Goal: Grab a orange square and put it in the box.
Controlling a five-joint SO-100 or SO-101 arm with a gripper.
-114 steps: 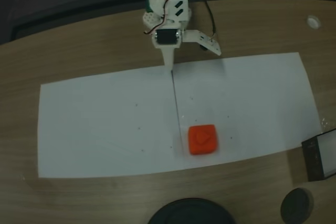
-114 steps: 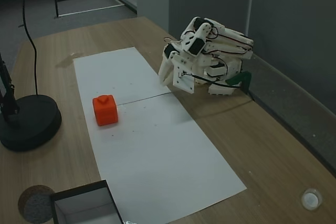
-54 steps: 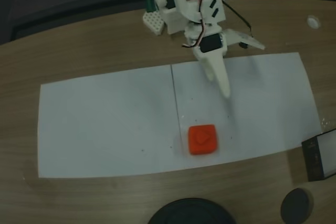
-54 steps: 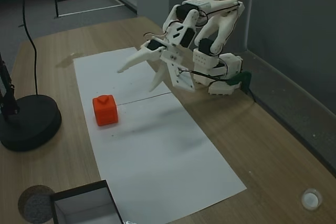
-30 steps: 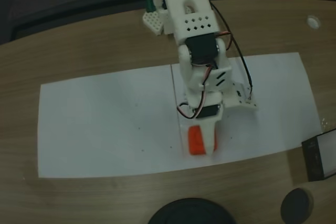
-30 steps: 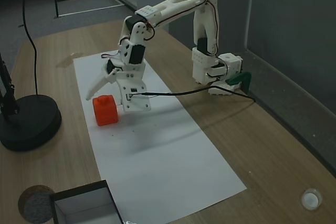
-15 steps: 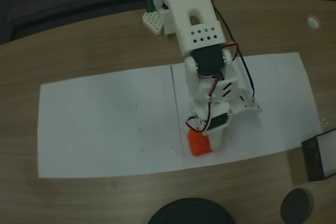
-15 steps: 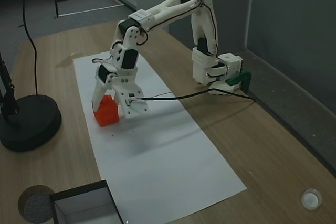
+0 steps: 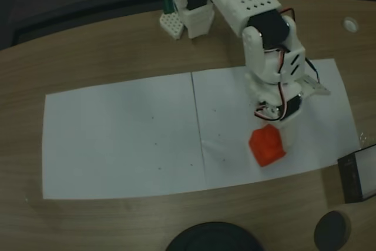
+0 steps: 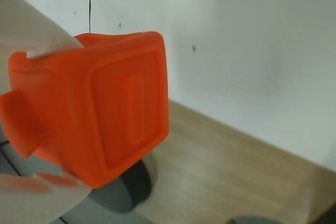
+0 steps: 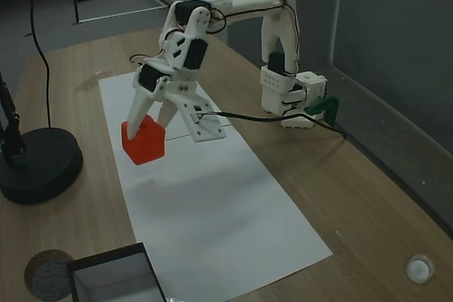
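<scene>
The orange square (image 9: 266, 147) hangs tilted a little above the white paper, clamped in my gripper (image 9: 276, 142), which is shut on it. In another fixed view the orange square (image 11: 143, 141) is off the sheet with its shadow below, the gripper (image 11: 147, 126) pinching its upper part. Close up in the wrist view, the orange square (image 10: 100, 108) sits between two white fingers (image 10: 29, 30). The box (image 9: 358, 179), black-walled with a pale inside, stands at the right edge of a fixed view; the box (image 11: 117, 278) is at the bottom left of the other, well apart from the block.
A white paper sheet (image 9: 117, 133) covers the middle of the wooden table. A big black disc (image 9: 214, 238) and a dark round cylinder (image 9: 332, 230) sit near the front edge. A small white cap (image 9: 351, 24) lies far right. The arm's base (image 11: 294, 100) stands beside the paper.
The gripper closed on the orange square, lifted it off the paper and carried it toward the box side. The arm swung with it.
</scene>
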